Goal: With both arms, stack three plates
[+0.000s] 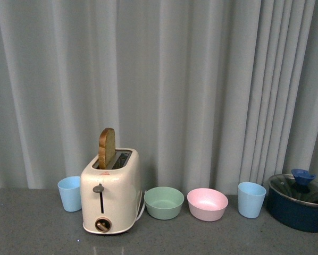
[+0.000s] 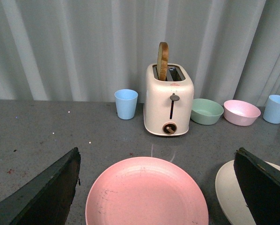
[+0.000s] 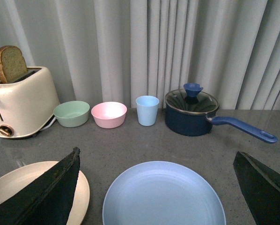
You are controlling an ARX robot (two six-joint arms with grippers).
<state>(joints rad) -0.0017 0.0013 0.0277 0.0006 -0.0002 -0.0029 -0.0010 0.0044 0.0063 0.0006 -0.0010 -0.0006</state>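
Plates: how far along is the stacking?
Nothing is stacked: the pink plate, cream plate and light blue plate lie apart on the table. Nothing is in hand; the left gripper is open over the pink one, the right gripper open over the blue. All stacking is left.

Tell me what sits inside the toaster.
One slice of brown bread stands upright in a slot of the toaster, its top sticking out. Nothing sticks out of the other slot. The slice's lower part and both slots' depths are hidden by the housing.
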